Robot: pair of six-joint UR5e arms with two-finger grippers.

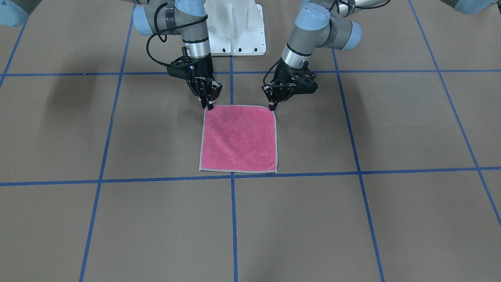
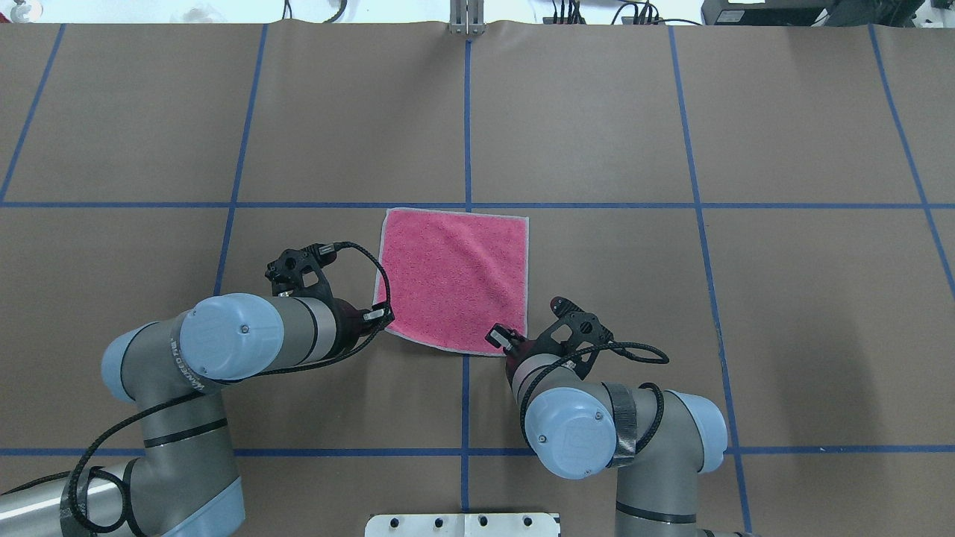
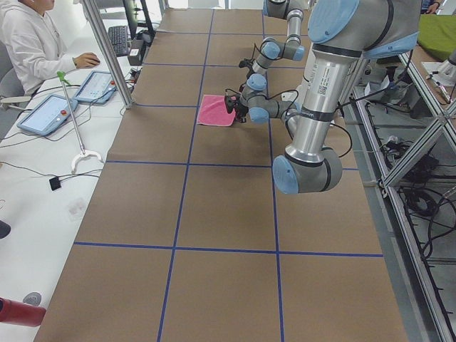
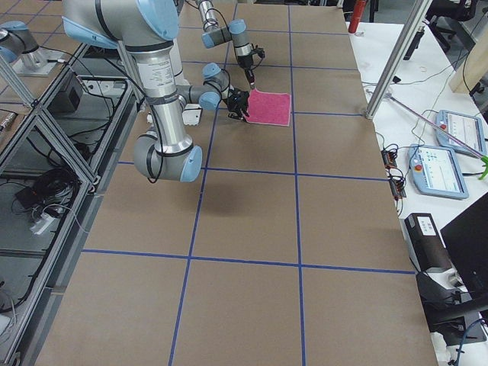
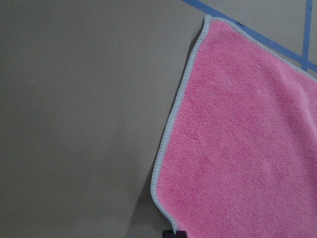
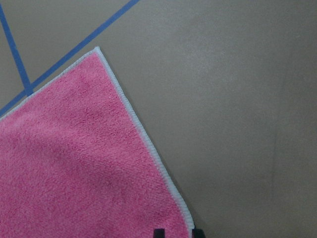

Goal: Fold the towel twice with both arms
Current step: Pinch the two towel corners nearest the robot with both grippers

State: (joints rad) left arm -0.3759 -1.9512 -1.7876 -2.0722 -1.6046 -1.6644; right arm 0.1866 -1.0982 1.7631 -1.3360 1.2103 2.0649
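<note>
The towel (image 1: 238, 137) lies flat and unfolded, pink face up, light grey border all round, by a crossing of blue tape lines; it also shows in the overhead view (image 2: 455, 276). My left gripper (image 1: 273, 106) is down at its near left corner (image 2: 384, 315); the left wrist view shows the fingertips (image 5: 174, 234) closed tight on that corner. My right gripper (image 1: 209, 106) is down at the near right corner (image 2: 498, 337); its two tips (image 6: 178, 233) stand close together with the towel's border between them. Both corners still lie low on the table.
The table is covered in brown paper with a blue tape grid (image 2: 468, 205). The white pedestal base (image 1: 235, 27) stands behind the grippers. An operator (image 3: 28, 43) sits at a side desk with tablets, off the table.
</note>
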